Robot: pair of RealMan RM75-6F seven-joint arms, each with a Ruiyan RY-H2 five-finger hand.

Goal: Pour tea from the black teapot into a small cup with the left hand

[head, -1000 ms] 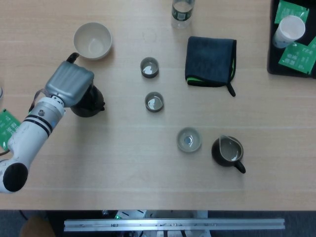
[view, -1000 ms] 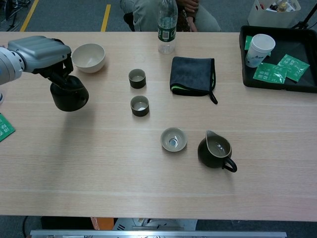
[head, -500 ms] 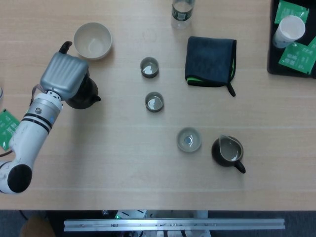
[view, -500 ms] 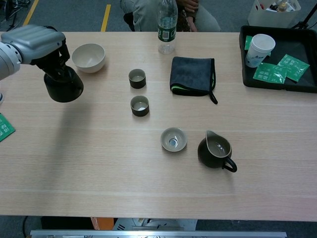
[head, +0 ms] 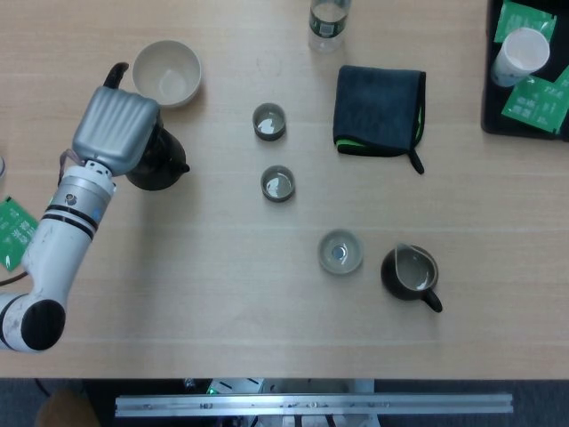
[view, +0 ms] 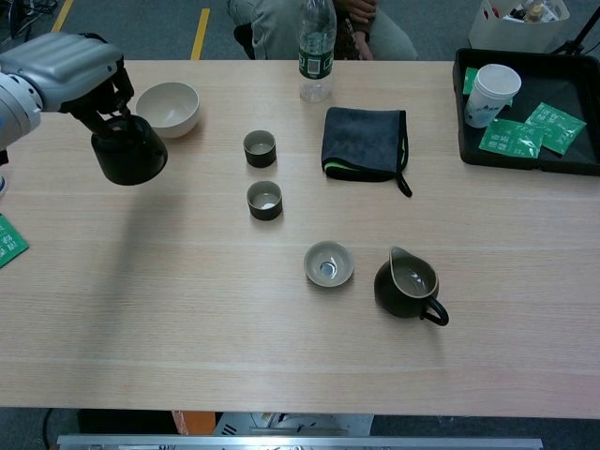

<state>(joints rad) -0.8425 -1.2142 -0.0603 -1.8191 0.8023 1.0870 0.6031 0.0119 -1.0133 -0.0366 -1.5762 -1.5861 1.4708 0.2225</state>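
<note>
Chest view: pale liquid in dark cup [view: 265, 200].

Teapot [head: 158, 163] left of cups [head: 277, 184].

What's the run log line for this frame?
left hand: holds black teapot off the table | right hand: not in view | small cups: apart from teapot | pour: not started

The black teapot [view: 129, 157], round and glossy, hangs from the left hand [view: 75, 70] above the far left of the desk, its spout pointing right in the head view. Two small dark cups stand right of it mid-desk, one [view: 260, 147] farther, one [view: 265, 200] nearer; a pale small cup [view: 329, 263] lies nearer and further right
</note>
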